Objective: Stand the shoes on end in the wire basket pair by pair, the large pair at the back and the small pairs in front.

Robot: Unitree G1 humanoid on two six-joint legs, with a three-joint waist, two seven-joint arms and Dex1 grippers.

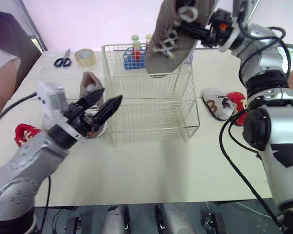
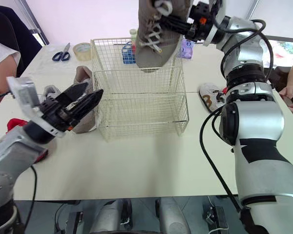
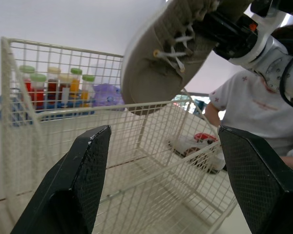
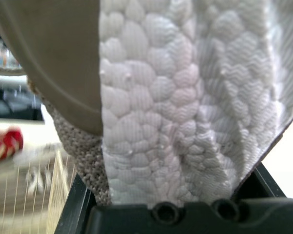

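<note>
Left fingers (image 1: 112, 103) spread apart beside wire basket (image 1: 151, 117), right fingers (image 1: 195, 29) clamped on large grey shoe (image 1: 168, 41) above it

Bright, diffuse indoor light falls evenly on the pale table (image 1: 151, 170); the wire basket (image 1: 151, 122) casts only a faint, soft shadow. The far wall (image 1: 88, 19) glares almost white behind the scene.

Lab — tube rack (image 1: 133, 55) (scissors (image 1: 62, 60), tape (image 1: 85, 57))
</note>
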